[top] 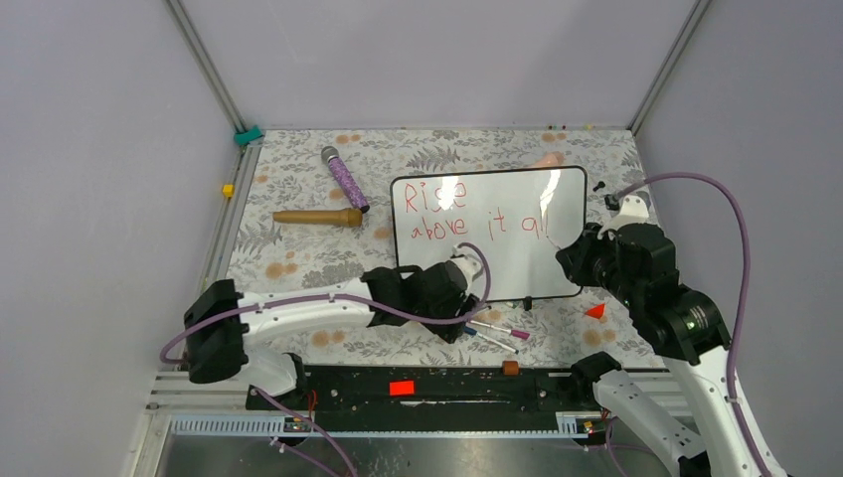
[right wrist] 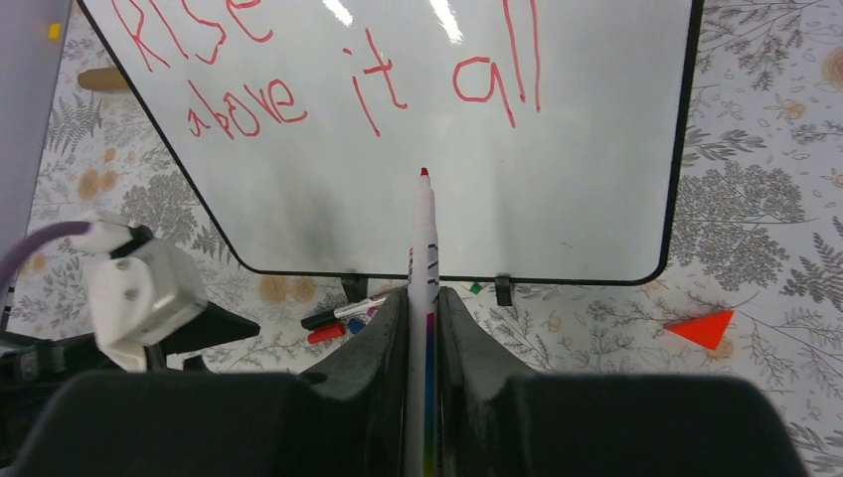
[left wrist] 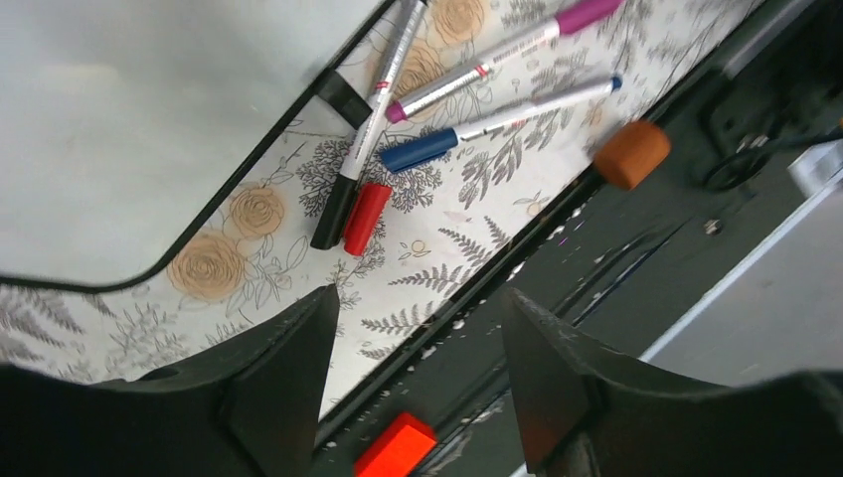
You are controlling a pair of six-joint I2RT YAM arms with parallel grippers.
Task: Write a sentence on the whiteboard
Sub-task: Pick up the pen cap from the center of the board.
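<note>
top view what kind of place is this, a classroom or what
Probably a robot test cell, not a classroom: plain grey panel walls, two arms bolted at the table edge, and a whiteboard staged on a floral tablecloth.

The whiteboard (top: 517, 268) is laid mid-bench (top: 298, 268), with the sentence (top: 467, 214) on its far half. From the board, a microphone (top: 344, 179) is found at ten o'clock, a stick (top: 318, 217) at nine, loose pens (top: 494, 333) at six and a wedge (top: 595, 311) at four. The left hand (left wrist: 418, 308) is placed at seven and the right hand (right wrist: 424, 293) at three, with a marker (right wrist: 424, 229) held over the board.
</note>
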